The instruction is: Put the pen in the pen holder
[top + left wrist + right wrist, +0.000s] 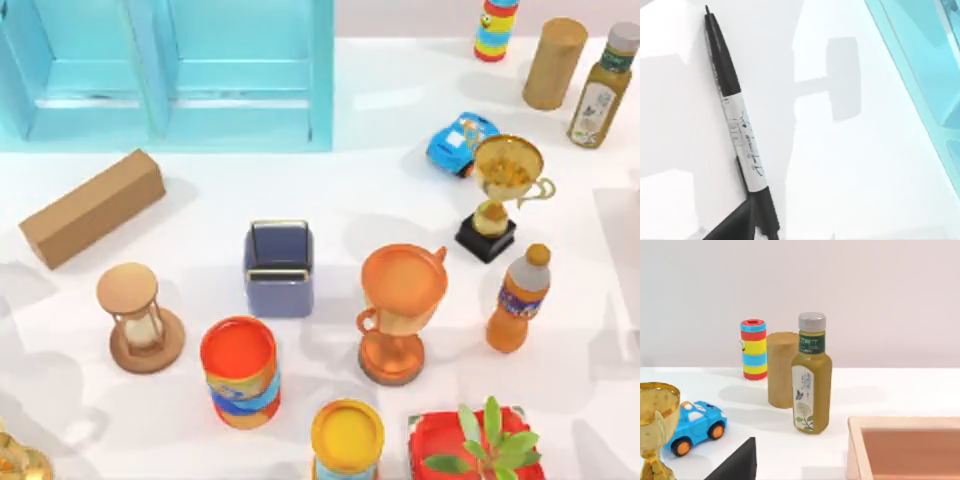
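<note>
The white counter carries a turquoise cabinet at the back left and a crowd of small things in front of it. The pen holder, a periwinkle box with a thin metal rim, stands upright near the middle, between an hourglass and an orange trophy cup, with an orange-topped can just in front.

In the left wrist view the pen, black with a white middle band, runs out from the left claw above bare counter, the cabinet's edge off to one side. A dark finger lies against its lower end; how wide the claw stands I cannot tell. The band carries printing too fine to read.

The right wrist view faces a green-tea bottle; its label shows a flower sprig and small unreadable script. A dark corner of the right claw shows; its opening I cannot tell.
</note>
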Robot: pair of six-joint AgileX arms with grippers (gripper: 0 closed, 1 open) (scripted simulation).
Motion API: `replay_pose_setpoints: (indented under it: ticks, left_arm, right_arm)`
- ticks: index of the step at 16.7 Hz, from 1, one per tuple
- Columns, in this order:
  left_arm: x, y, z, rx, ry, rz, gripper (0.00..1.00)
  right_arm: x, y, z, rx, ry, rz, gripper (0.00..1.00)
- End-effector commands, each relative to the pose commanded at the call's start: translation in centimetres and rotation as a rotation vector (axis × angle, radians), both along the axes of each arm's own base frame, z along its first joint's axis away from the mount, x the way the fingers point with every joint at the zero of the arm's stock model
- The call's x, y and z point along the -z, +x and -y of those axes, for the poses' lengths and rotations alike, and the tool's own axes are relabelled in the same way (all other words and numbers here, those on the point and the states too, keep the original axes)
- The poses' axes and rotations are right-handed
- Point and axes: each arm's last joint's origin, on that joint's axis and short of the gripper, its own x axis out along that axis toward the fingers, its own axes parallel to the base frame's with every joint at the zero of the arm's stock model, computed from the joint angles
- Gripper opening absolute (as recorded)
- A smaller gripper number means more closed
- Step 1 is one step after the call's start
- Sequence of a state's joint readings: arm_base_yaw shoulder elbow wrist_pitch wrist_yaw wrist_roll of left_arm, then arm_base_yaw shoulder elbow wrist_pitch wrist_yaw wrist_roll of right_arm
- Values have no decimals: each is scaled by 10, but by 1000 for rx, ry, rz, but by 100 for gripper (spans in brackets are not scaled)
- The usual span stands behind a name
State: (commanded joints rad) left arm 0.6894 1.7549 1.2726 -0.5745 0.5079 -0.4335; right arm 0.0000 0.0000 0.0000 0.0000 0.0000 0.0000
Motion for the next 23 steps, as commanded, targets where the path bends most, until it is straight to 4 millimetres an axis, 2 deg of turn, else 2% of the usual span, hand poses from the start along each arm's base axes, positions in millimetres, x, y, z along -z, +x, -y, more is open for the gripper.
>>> replay_pose_setpoints:
  ticks: [3,5,12,14,19,21,23]
  left_arm:
    - [45,5,-18,-60,-150,-128,100]
    - [63,4,-21,-81,-207,-182,100]
    - [72,8,-20,-83,-217,-194,100]
    - [87,18,-18,-85,-220,-196,100]
    - [141,49,-4,-85,-214,-187,100]
    - [150,54,0,-85,-217,-192,100]
    - [150,54,1,-85,-217,-192,100]
  right_arm:
    - [0,0,0,0,0,0,100]
    - [0,0,0,0,0,0,100]
    - [0,0,0,0,0,0,100]
    - [0,0,0,0,0,0,100]
    - [0,0,0,0,0,0,100]
    - [0,0,0,0,0,0,100]
    - [0,0,0,0,0,0,100]
